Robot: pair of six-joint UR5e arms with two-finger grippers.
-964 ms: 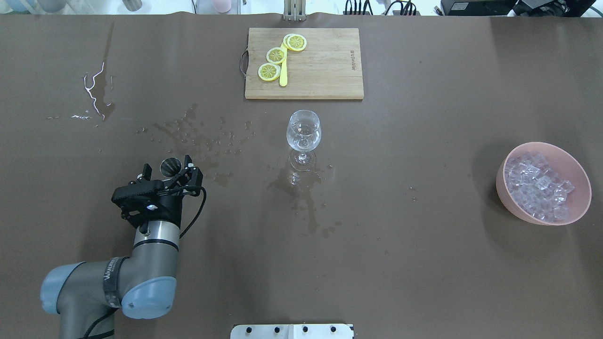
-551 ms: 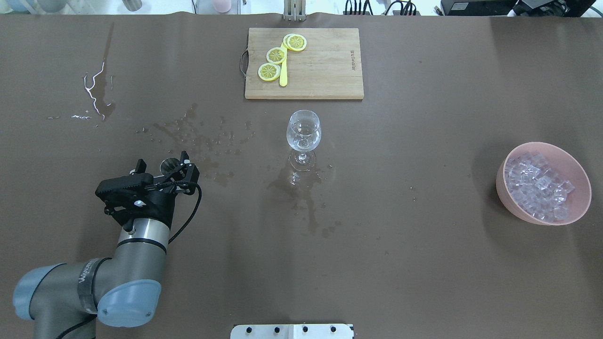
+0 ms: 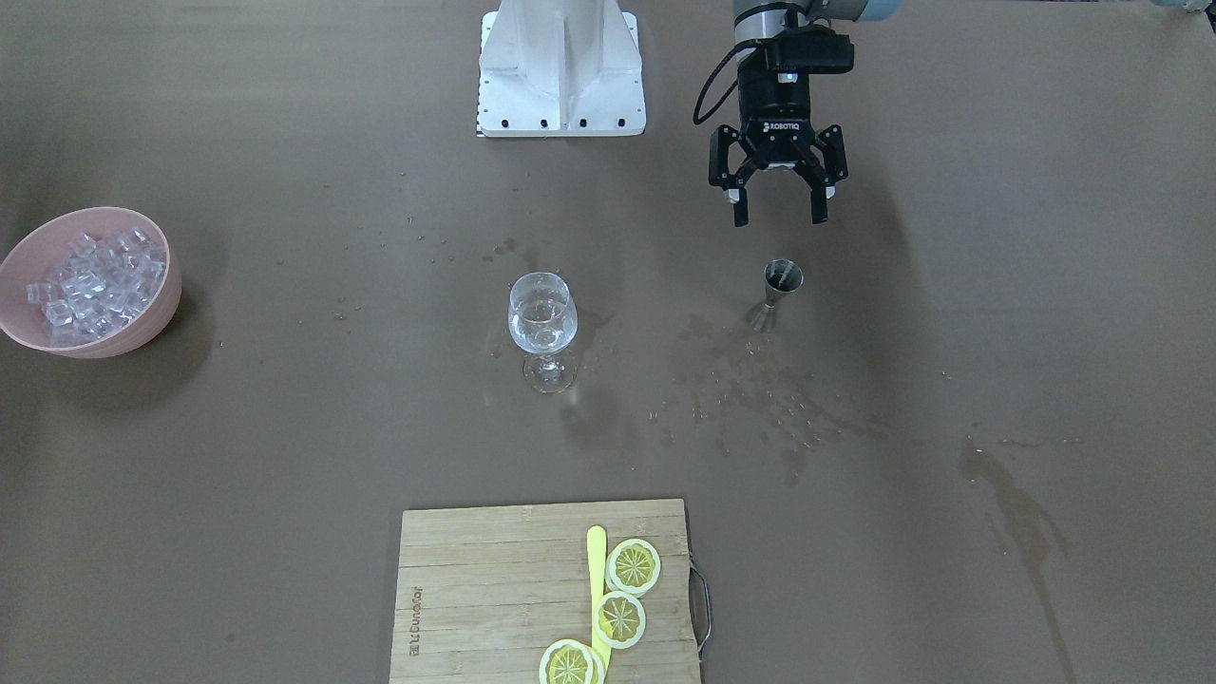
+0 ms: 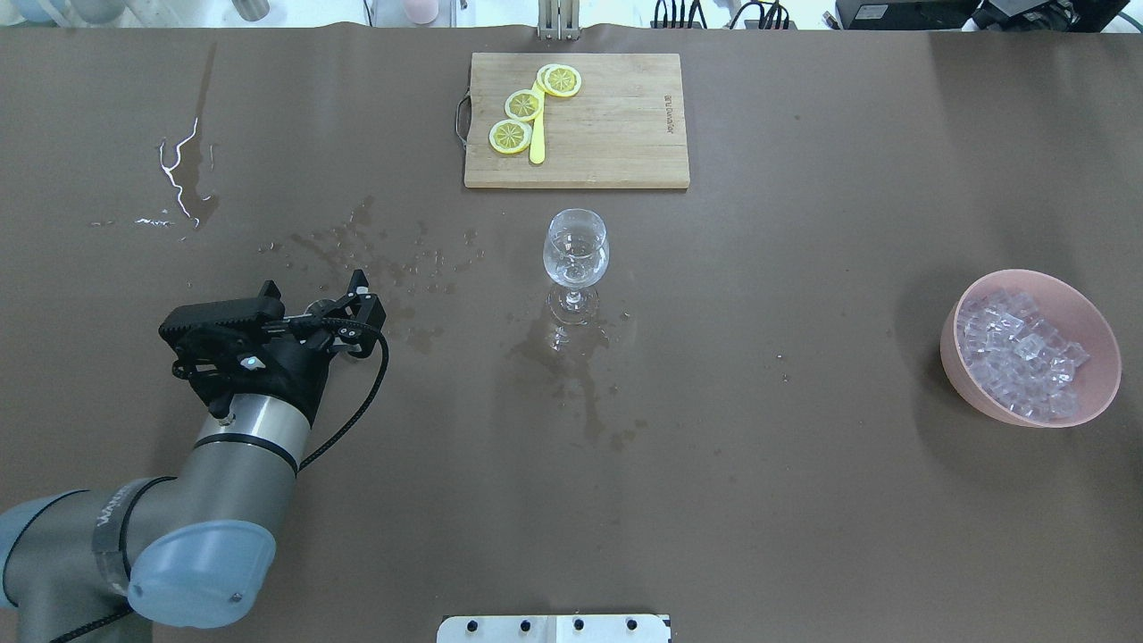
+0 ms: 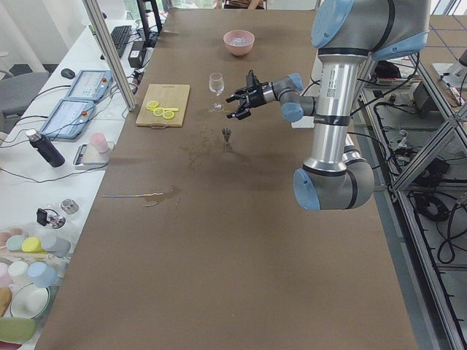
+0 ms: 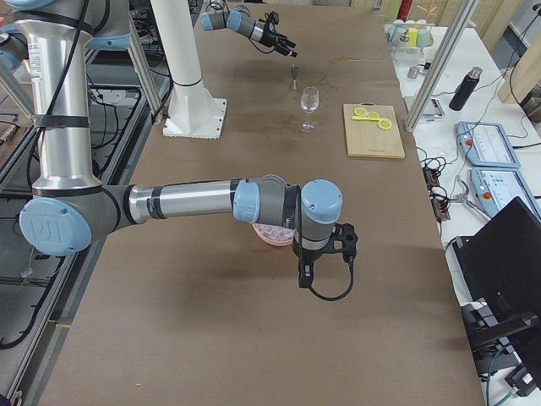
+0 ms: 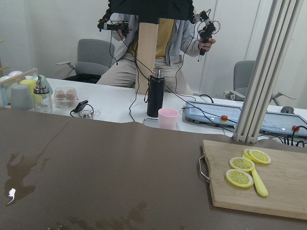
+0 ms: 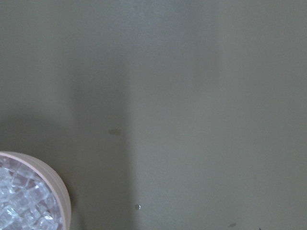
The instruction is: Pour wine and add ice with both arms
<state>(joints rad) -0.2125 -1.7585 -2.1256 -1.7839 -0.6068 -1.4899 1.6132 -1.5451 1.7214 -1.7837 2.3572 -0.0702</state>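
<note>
My left gripper is open and empty. It hangs above the table, just on the robot's side of a small steel jigger. In the overhead view this gripper covers most of the jigger. A wine glass with a little clear liquid stands upright mid-table. The ice fills a pink bowl on the robot's right. My right gripper shows only in the exterior right view, beside that bowl; I cannot tell if it is open. The right wrist view shows the bowl's rim.
A wooden cutting board with lemon slices and a yellow knife lies on the far side. Wet spill patches spread between the jigger and the glass. The white stand is at the robot's base.
My left arm has lifted its gripper higher above the table. The gripper stays open. The glass and bowl have not moved.
</note>
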